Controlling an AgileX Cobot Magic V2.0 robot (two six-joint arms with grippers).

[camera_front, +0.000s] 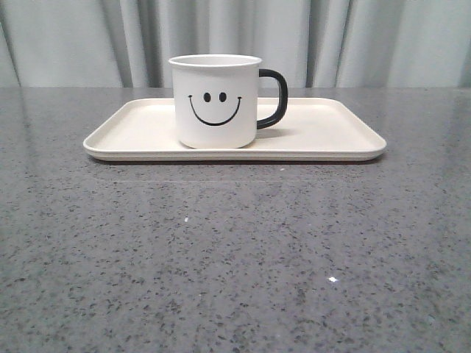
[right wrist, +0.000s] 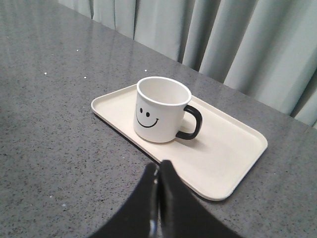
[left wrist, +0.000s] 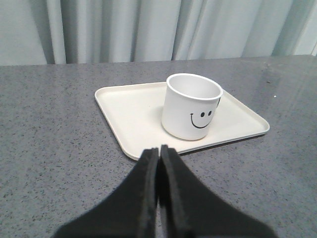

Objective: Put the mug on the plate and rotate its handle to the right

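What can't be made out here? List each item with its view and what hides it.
- Handle: left wrist view, almost wholly behind the mug.
- Mug's inside bottom: front view, hidden by its own wall.
- Plate far rim: front view, partly behind the mug.
- Both arms: front view, outside the frame.

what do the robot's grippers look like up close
Only the fingers show, in the wrist views. The left gripper has two matte black fingers, broad at the base and tapering to narrow tips. The right gripper looks the same: plain black, smooth, wedge-shaped. No cables, markings or arm links are visible.
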